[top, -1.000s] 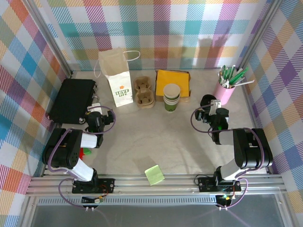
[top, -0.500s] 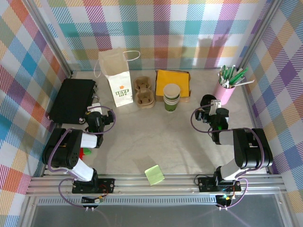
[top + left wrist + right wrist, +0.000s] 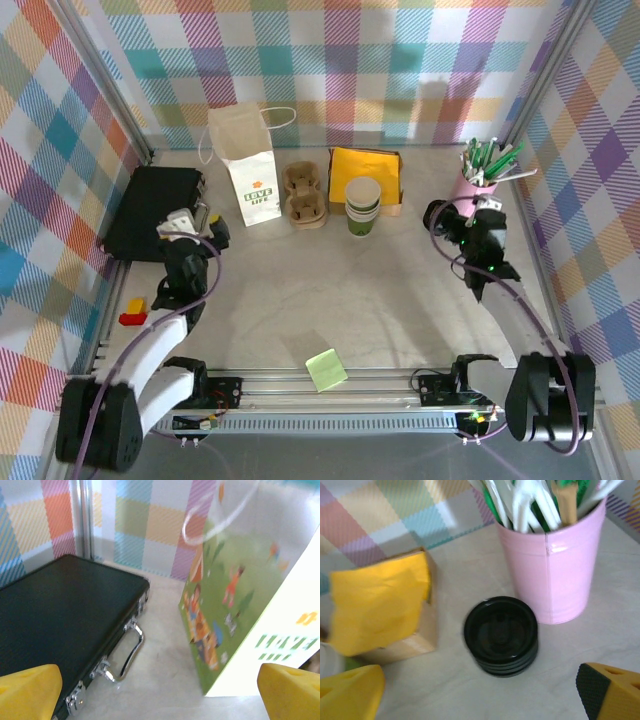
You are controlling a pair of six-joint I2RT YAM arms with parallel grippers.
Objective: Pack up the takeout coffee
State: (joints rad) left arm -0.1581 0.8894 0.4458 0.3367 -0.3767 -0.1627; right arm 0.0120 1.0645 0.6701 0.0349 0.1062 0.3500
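left gripper (image 3: 200, 220): jaws spread wide, nothing between them. It sits over the left side of the bench (image 3: 380, 290), at the near-right corner of the black case (image 3: 150, 210). In the left wrist view its yellow fingertips (image 3: 27, 690) are at the bottom corners. The case's chrome handle (image 3: 127, 652) is ahead-left, and the paper bag (image 3: 250, 605) stands upright ahead-right. There is a strip of bare bench between case and bag.

right gripper (image 3: 480, 695): also spread wide, empty. It is over the right side of the bench, aimed at the back-right corner. The black lid (image 3: 501, 636) lies flat on the bench just ahead of the fingers, not between them. Its side is ridged, so it may be a stack; can't tell. The lid is just beside the pink cup (image 3: 552, 575), which is full of green straws and white plastic forks; contact between the two is unclear.

takeout cup (image 3: 363, 205): upright with its top open, mid-bench toward the back edge. It is tight against the front of the napkin box (image 3: 365, 168), which has yellow napkins on top. The cup is well apart from both grippers, and the lid is off to its right.

The pulp carrier (image 3: 305, 195) is just left of the cup, between it and the paper bag. A green note pad (image 3: 326, 368) lies near the front edge, about centre. Red and yellow blocks (image 3: 133, 312) sit at the left edge, in front of the case.
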